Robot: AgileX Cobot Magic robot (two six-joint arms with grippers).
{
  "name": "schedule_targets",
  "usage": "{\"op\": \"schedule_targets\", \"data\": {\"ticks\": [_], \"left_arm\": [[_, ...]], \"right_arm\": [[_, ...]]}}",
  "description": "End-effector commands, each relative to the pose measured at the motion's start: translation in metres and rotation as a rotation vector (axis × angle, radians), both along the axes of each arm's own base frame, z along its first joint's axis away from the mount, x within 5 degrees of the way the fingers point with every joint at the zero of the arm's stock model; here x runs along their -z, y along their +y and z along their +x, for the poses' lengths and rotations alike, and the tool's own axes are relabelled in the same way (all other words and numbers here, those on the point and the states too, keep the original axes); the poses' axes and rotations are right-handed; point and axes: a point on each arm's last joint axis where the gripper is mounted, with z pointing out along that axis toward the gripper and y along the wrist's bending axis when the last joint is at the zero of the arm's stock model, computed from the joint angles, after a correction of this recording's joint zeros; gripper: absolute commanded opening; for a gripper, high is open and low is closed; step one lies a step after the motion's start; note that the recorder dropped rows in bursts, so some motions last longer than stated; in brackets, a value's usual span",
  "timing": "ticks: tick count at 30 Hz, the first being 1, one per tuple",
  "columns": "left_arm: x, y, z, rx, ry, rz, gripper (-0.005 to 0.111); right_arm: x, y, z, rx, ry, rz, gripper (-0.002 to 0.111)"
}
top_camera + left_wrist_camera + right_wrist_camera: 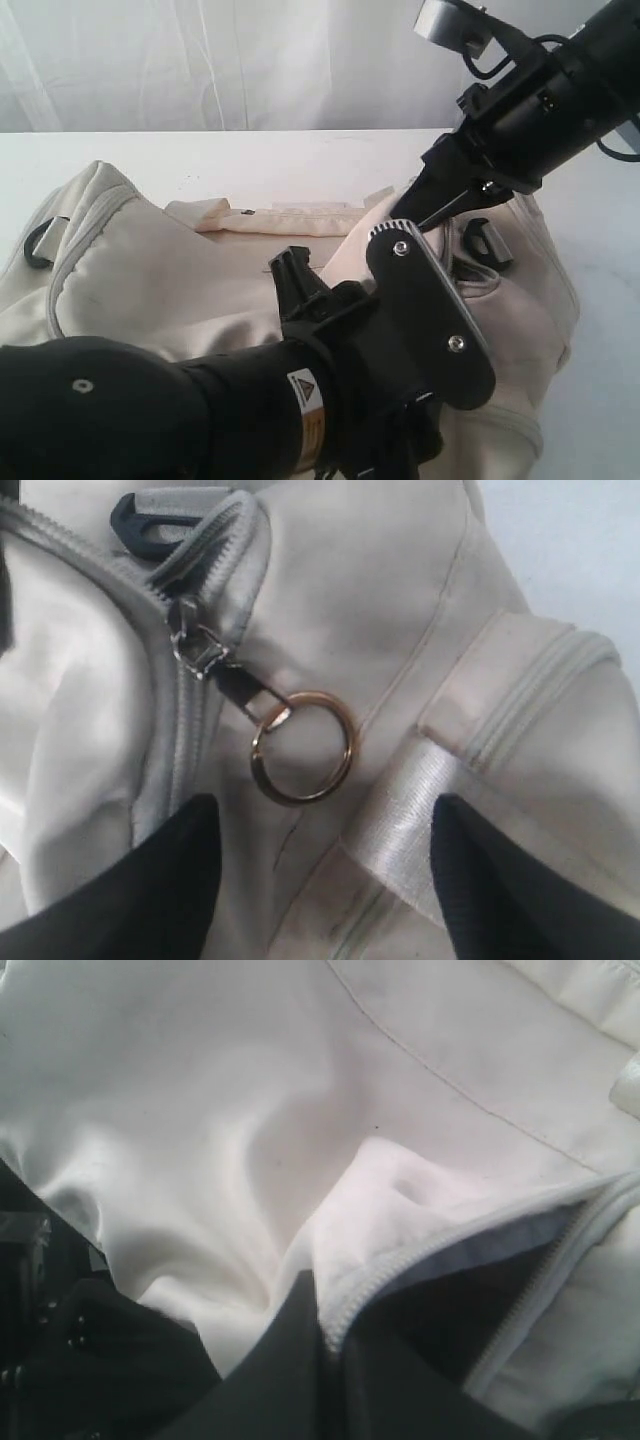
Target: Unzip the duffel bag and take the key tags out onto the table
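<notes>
White table [300, 150] carries the duffel bag [150, 270], which sprawls across its middle with one zipper partly parted over dark lining. A brass ring [302, 748] hangs from a zipper pull [205, 650]. The left gripper [320, 890] hovers over that ring, fingers spread and empty. The right gripper [418, 216] is clamped on bag fabric beside the parted zipper edge.

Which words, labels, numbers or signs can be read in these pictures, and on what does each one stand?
Sticker on the left arm: a black warning triangle; whatever is printed under it is too blurred to read.
On the duffel bag and its metal ring: no text at all.
</notes>
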Motion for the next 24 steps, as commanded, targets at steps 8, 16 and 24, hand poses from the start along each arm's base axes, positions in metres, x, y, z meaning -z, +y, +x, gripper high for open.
{"op": "schedule_targets", "data": {"ticks": [8,16,24], "left_arm": [[-0.004,0.002,0.030,-0.011,0.147,-0.172,0.059],[-0.005,0.006,0.044,-0.014,0.227,-0.237,0.032],[0.006,-0.002,0.041,0.034,0.285,-0.231,0.020]], "right_arm": [[-0.008,-0.001,0.001,0.013,-0.030,0.031,0.000],[-0.007,-0.001,0.001,0.013,-0.030,0.030,0.000],[-0.007,-0.001,0.001,0.013,-0.030,0.030,0.000]]}}
